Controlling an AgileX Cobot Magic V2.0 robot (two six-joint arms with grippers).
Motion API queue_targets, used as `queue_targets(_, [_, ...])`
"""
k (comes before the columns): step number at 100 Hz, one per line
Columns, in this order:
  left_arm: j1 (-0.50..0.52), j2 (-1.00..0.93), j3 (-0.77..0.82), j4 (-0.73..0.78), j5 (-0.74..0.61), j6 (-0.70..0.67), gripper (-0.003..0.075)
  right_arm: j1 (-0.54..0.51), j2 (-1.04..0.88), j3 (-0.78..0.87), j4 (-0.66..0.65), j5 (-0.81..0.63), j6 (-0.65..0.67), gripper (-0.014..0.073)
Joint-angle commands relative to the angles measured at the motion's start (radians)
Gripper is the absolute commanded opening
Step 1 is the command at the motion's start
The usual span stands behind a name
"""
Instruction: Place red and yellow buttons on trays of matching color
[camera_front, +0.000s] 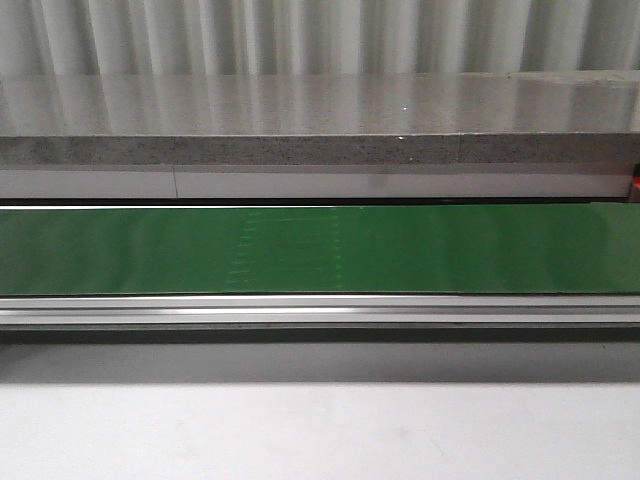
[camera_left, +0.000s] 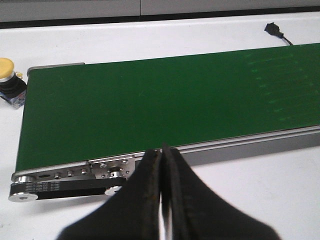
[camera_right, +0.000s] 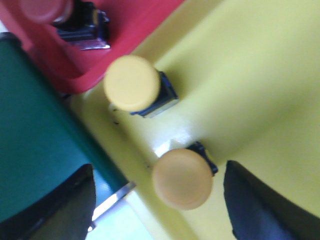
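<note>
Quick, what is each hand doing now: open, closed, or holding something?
Left hand: closed, holding nothing, above the near edge of the green belt.
Right hand: open, a yellow button between its fingers, over the yellow tray.

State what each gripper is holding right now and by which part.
Nothing is held. The left gripper is shut on nothing above the table edge. The right gripper is open, its fingers apart on either side of a yellow button in the yellow tray.

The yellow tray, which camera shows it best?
The right wrist view: the yellow tray fills most of the picture, holding two yellow buttons, with the open right hand above. The front and left wrist views show no tray at all.
</note>
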Motion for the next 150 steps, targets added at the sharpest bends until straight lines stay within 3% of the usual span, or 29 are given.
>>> queue_targets(1, [-0.008, 0.001, -0.03, -0.019, -0.059, 0.0, -0.002, 0.057, -0.078, -0.024, 0.013, -0.016, -0.038, 0.0458])
queue_targets(23, [-0.008, 0.001, -0.03, -0.019, -0.059, 0.0, -0.002, 0.264, -0.172, -0.024, 0.005, 0.002, -0.072, 0.0093])
queue_targets(38, [-0.008, 0.001, -0.03, -0.019, -0.059, 0.0, -0.002, 0.374, -0.228, -0.024, 0.005, 0.004, -0.114, -0.0071])
queue_targets(88, [-0.008, 0.001, -0.03, -0.019, -0.059, 0.0, -0.002, 0.609, -0.463, 0.061, 0.004, -0.056, -0.185, -0.0067])
queue_targets(122, [-0.008, 0.001, -0.03, -0.019, -0.059, 0.0, -0.002, 0.618, -0.737, 0.2, 0.004, -0.133, -0.2, -0.0067])
queue_targets(150, [-0.008, 0.001, -0.03, -0.019, -0.059, 0.0, -0.002, 0.618, -0.895, 0.253, 0.004, -0.1, -0.2, -0.0067])
